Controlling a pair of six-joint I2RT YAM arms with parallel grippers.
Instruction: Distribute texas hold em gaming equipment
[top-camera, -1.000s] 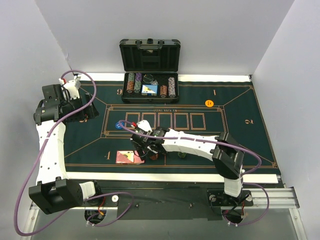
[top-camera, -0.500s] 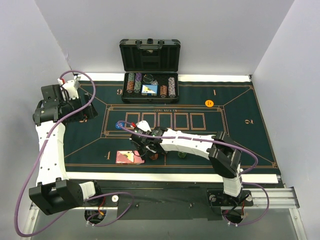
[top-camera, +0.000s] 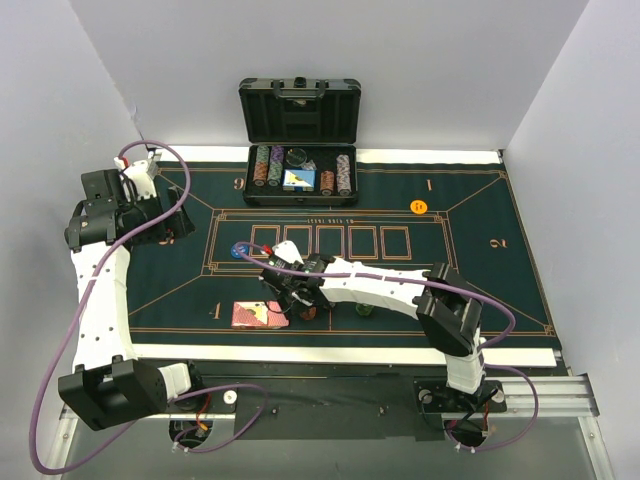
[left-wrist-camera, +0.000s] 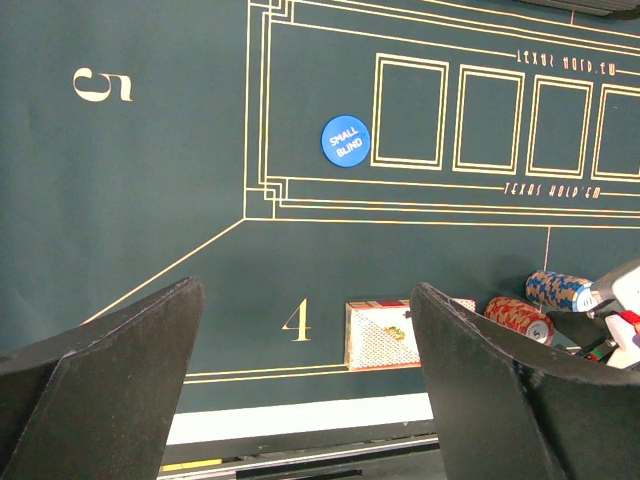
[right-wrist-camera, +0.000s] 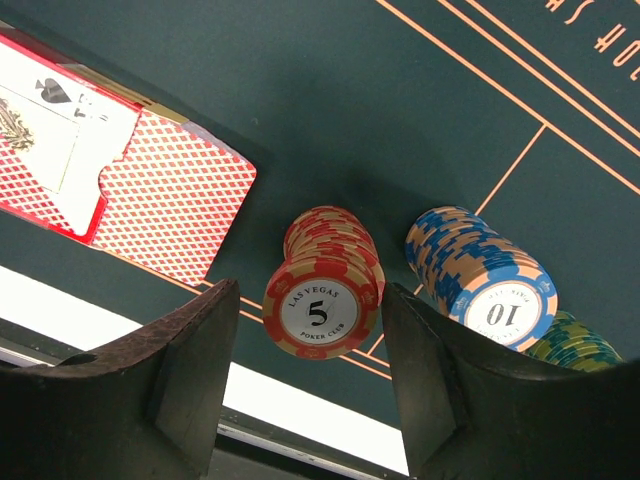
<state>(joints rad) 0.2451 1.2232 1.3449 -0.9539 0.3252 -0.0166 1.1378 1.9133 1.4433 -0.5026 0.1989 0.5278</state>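
**Straddling the red chip stack**

Bracketing red chip stack (right-wrist-camera: 322, 288), upright and centred between the fingers of right gripper (right-wrist-camera: 310, 300); jaws standing apart, not clamping. Sitting just outside one finger: blue-and-orange chip stack (right-wrist-camera: 480, 272). Lying beyond the other: red-backed cards (right-wrist-camera: 150, 190). Hanging well away: left gripper (left-wrist-camera: 305, 290), spread wide, holding nothing. Probably needing only a squeeze.

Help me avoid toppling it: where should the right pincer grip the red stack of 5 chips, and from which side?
Grip the red stack by its striped curved sides, spanning every chip, coming straight down from above. It stands upright as a column of loose chips, with the blue stack close on one side and the cards on the other. The right pincer straddles it that way.
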